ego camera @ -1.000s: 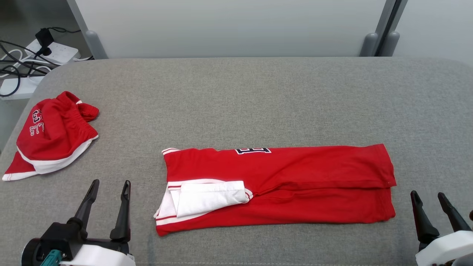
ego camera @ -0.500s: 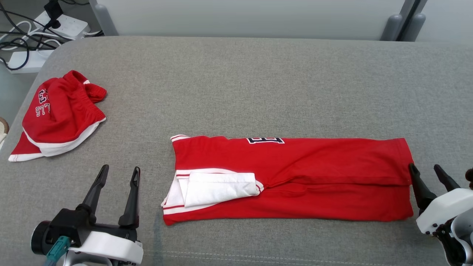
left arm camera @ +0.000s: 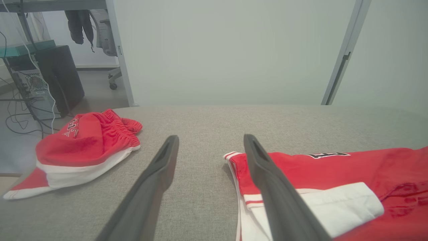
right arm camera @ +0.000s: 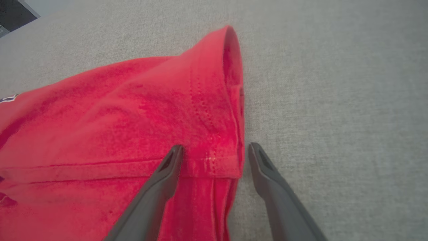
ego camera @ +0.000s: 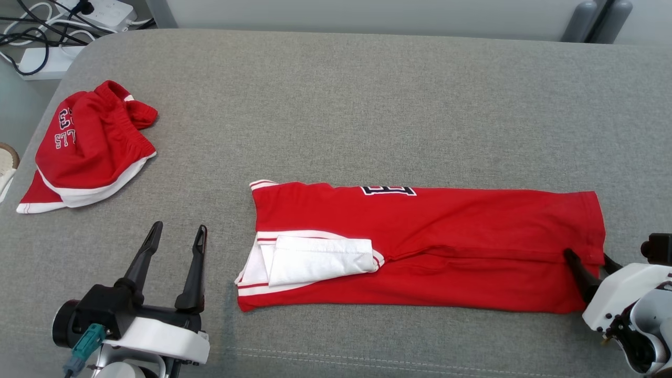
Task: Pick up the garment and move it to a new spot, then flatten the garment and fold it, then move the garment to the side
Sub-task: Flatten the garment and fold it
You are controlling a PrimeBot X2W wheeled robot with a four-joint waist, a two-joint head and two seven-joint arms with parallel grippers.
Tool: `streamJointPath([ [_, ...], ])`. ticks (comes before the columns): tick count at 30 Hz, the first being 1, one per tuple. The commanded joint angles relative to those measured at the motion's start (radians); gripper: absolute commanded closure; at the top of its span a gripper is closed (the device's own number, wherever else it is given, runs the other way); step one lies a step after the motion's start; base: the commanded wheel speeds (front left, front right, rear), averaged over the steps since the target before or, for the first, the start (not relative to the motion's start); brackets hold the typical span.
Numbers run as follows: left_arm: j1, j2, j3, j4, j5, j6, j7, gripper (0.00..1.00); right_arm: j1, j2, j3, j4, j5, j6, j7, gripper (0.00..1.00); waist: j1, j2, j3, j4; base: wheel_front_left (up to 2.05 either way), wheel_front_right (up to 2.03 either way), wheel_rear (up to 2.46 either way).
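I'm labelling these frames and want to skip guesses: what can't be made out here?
- Lettering on the folded garment: head view, the fold at its far edge hides most of it.
- Print on the bunched garment: head view, creases hide part of it.
- Right gripper: right wrist view, open astride the hem; whether it touches cloth is unclear.
- Power strip: head view, cut by the top edge.

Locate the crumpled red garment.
Head view: the crumpled red garment lies at the grey surface's left edge, beyond the left end effector, apart from the folded garment.
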Motion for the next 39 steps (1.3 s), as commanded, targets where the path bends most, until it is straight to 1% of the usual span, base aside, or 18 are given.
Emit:
streamJointPath([
  [1, -0.046, 0.014, 0.044, -0.015, 0.009, -0.004, -0.009, 0.0, -0.015, -0.022, 0.024, -0.005, 0.01, 0.004, 0.011, 0.0, 0.0, 0.0, 0.002, 0.0, 0.0, 0.0, 0.0],
  [4, -0.049, 0.005, 0.052, -0.009, 0.018, -0.014, -0.009, 0.0, -0.025, -0.016, 0.048, 0.011, 0.031, 0.004, 0.033, 0.0, 0.0, 0.0, 0.004, -0.001, 0.0, 0.0, 0.0],
  [5, -0.051, 0.002, 0.055, -0.007, 0.02, -0.017, -0.009, 0.0, -0.029, -0.015, 0.058, 0.009, 0.035, 0.004, 0.033, 0.43, 0.0, 0.0, 0.005, -0.002, 0.0, 0.0, 0.0],
  [6, -0.053, -0.001, 0.058, -0.005, 0.023, -0.021, -0.009, 0.0, -0.034, -0.014, 0.062, 0.012, 0.041, 0.004, 0.031, 0.77, 0.0, 0.0, 0.007, -0.003, 0.0, 0.0, 0.0],
  [7, -0.054, -0.004, 0.06, -0.004, 0.026, -0.024, -0.009, 0.0, -0.039, -0.013, 0.067, 0.012, 0.046, 0.004, 0.028, 1.0, 0.0, 0.0, 0.008, -0.003, 0.0, 0.0, 0.0],
  [10, -0.059, -0.013, 0.07, 0.0, 0.033, -0.033, -0.009, 0.0, -0.049, -0.013, 0.08, 0.012, 0.062, 0.004, 0.014, 1.0, 0.0, 0.0, 0.01, -0.007, 0.0, 0.0, 0.0],
  [13, -0.061, -0.021, 0.079, 0.002, 0.042, -0.041, -0.009, 0.0, -0.053, -0.027, 0.073, 0.025, 0.08, 0.004, -0.006, 1.0, 0.0, 0.0, 0.011, -0.012, 0.0, 0.0, 0.0],
  [19, -0.062, -0.036, 0.098, 0.006, 0.057, -0.053, -0.009, 0.0, -0.03, -0.084, 0.017, 0.069, 0.122, 0.004, -0.056, 1.0, 0.0, 0.0, 0.009, -0.027, 0.0, 0.0, 0.0],
  [20, -0.062, -0.036, 0.098, 0.006, 0.057, -0.053, -0.009, 0.0, -0.03, -0.084, 0.017, 0.069, 0.122, 0.004, -0.056, 1.0, 0.0, 0.0, 0.009, -0.027, 0.0, 0.0, 0.0],
  [26, -0.062, -0.046, 0.114, 0.009, 0.069, -0.066, -0.009, 0.0, -0.006, -0.146, -0.047, 0.111, 0.139, 0.004, -0.104, 1.0, 0.0, 0.0, 0.01, -0.053, 0.0, 0.0, 0.0],
  [29, -0.064, -0.051, 0.121, 0.012, 0.074, -0.072, -0.009, 0.0, -0.014, -0.156, -0.055, 0.117, 0.136, 0.004, -0.109, 1.0, 0.0, 0.0, 0.009, -0.068, 0.0, 0.0, 0.0],
  [34, -0.055, -0.053, 0.144, 0.013, 0.082, -0.077, -0.009, 0.0, -0.049, -0.14, -0.024, 0.07, 0.115, 0.004, -0.104, 1.0, 0.0, 0.0, 0.002, -0.101, 0.0, 0.0, 0.0],
  [39, -0.05, -0.059, 0.152, 0.014, 0.091, -0.084, -0.009, 0.0, -0.071, -0.125, 0.012, -0.056, 0.064, 0.004, -0.122, 1.0, 0.0, 0.0, -0.012, -0.117, 0.0, 0.0, 0.0],
])
